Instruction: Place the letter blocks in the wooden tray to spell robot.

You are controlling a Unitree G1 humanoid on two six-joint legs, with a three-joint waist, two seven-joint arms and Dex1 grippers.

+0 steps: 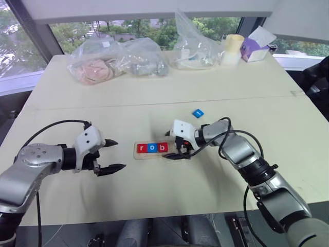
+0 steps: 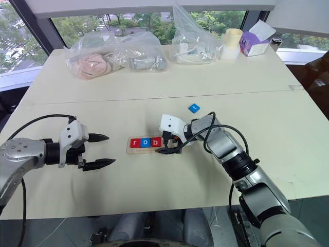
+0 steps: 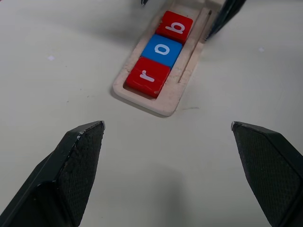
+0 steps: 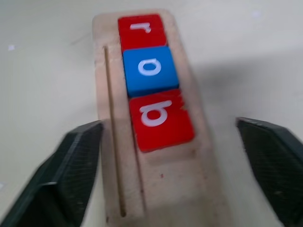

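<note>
The wooden tray (image 1: 154, 150) lies on the table (image 1: 154, 103) between the two arms, and three letter blocks sit in its recess side by side: a red r (image 4: 140, 29), a blue o (image 4: 150, 68) and a red b (image 4: 161, 117), touching one another, with the rest of the recess bare. The right gripper (image 1: 178, 149) hangs over that bare end of the tray, its black fingers (image 4: 71, 175) spread wide on either side of the tray and holding nothing. The left gripper (image 1: 110, 154) rests near the tray's other end, also wide apart and empty. A loose blue tile (image 1: 198, 112) lies on the table beyond the right arm, apart from the tray; its letter is too small to read. By this layout the word stands at "rob", so the step in hand is the fourth letter. The next move likely calls for fetching the second o and setting it against the b; whether the blue tile is that o cannot be told.
</note>
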